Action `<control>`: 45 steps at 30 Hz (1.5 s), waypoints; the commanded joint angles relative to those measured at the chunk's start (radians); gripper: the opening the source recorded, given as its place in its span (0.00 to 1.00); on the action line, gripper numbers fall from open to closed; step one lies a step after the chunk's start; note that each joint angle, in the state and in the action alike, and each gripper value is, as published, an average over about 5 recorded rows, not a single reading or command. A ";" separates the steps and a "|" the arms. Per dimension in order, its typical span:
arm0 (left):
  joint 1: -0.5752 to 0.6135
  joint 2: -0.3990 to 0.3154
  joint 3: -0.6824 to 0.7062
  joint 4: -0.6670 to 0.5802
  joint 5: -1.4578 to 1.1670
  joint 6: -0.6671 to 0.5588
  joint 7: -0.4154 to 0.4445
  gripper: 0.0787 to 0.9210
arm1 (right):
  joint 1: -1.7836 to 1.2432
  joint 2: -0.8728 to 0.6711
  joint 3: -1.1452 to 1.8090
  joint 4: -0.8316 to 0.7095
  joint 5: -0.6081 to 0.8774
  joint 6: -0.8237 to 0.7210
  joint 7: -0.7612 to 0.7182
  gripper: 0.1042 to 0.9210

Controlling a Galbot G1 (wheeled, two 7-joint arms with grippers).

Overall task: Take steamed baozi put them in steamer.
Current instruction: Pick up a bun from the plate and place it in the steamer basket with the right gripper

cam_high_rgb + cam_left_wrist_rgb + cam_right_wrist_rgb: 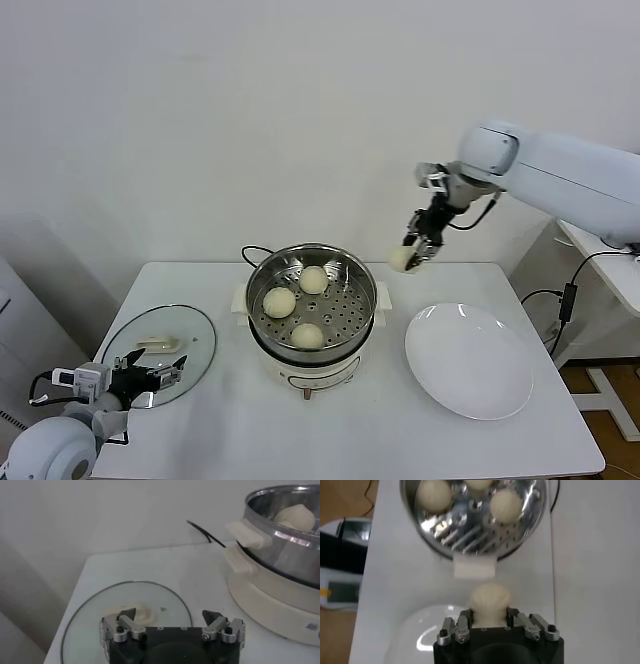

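Your right claw (417, 252) hangs in the air to the right of the steamer (312, 300), above the tabletop (380, 420), clamped on a baozi (402, 259). Your right wrist view confirms the grip: the bun (490, 600) sits between both fingers (463, 622). Three baozi (279, 301) lie inside the steamer. Left claw (160, 376) is parked left of the steamer over the glass lid (190, 335); left wrist view shows it spread wide, empty. White plate (470, 362) lies right of the steamer

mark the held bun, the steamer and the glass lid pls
held bun (401, 259), head view, its pale body below the right gripper (420, 245).
steamer (262, 275), head view, left inner steel wall.
glass lid (90, 615), left wrist view, bare glass on one side of its handle.
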 commanded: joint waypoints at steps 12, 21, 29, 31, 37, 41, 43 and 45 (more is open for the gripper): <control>0.002 -0.003 -0.001 0.003 -0.001 -0.007 0.002 0.88 | -0.043 0.184 -0.065 0.075 0.179 -0.214 0.256 0.40; 0.020 -0.004 -0.015 0.003 -0.002 -0.014 0.006 0.88 | -0.140 0.184 -0.040 0.074 0.110 -0.219 0.283 0.40; 0.022 -0.005 -0.019 0.005 -0.002 -0.016 0.006 0.88 | -0.196 0.193 -0.021 0.056 0.080 -0.222 0.300 0.40; 0.022 -0.005 -0.019 0.006 -0.002 -0.016 0.006 0.88 | -0.203 0.193 -0.021 0.054 0.070 -0.222 0.300 0.40; 0.023 -0.006 -0.019 0.008 -0.002 -0.016 0.006 0.88 | -0.221 0.186 -0.010 0.048 0.055 -0.222 0.308 0.41; 0.022 -0.006 -0.021 0.008 -0.002 -0.016 0.006 0.88 | -0.221 0.184 0.011 0.042 0.062 -0.219 0.304 0.46; 0.022 -0.007 -0.022 0.008 -0.002 -0.016 0.006 0.88 | -0.215 0.182 0.021 0.041 0.067 -0.217 0.295 0.53; 0.023 -0.010 -0.023 0.006 -0.003 -0.016 0.005 0.88 | -0.205 0.177 0.032 0.042 0.072 -0.214 0.281 0.59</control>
